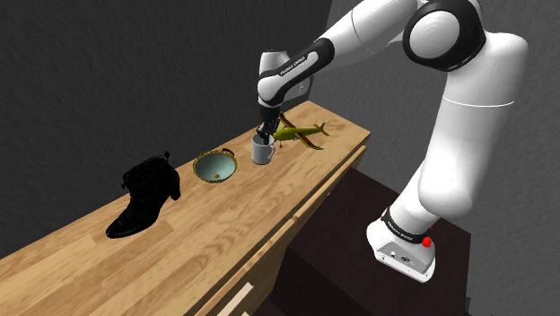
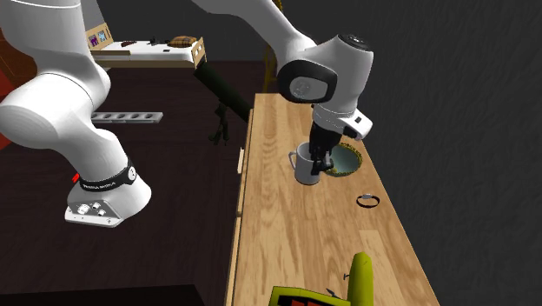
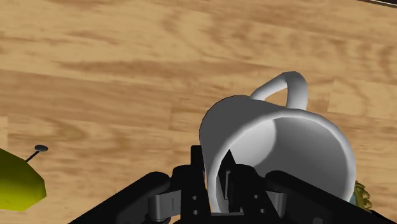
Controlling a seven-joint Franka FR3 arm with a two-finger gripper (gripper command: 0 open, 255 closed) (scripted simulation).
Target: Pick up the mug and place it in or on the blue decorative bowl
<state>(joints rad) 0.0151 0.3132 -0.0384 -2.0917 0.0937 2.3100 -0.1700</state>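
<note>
- The arm (image 1: 467,117) rises from its base at the shoulder view's lower right, bends at a high elbow and reaches up and to that view's left over the table (image 1: 224,233).
- The wrist is turned so the hand points almost straight down, with the gripper (image 1: 263,133) at the mug's rim.
- The mug (image 1: 262,153) is white and upright; it looks to be on the table, though contact under it cannot be made out.
- In the wrist view the fingers (image 3: 198,172) pinch the mug's (image 3: 280,146) wall, one inside the cup and one outside, on the side opposite the handle.
- In the second exterior view the gripper (image 2: 322,162) comes down at the mug's (image 2: 306,167) side away from the bowl (image 2: 349,161), and the handle points to that view's left.
- The bowl (image 1: 215,167), blue-green inside with a gold rim, sits just beside the mug, apart from it.
- A black boot (image 1: 144,197) stands beyond the bowl, on the shoulder view's left.
- A yellow-green toy plane (image 1: 301,133) lies near the mug on its other side.
- A small ring (image 2: 369,200) lies on the table near the bowl.
</note>
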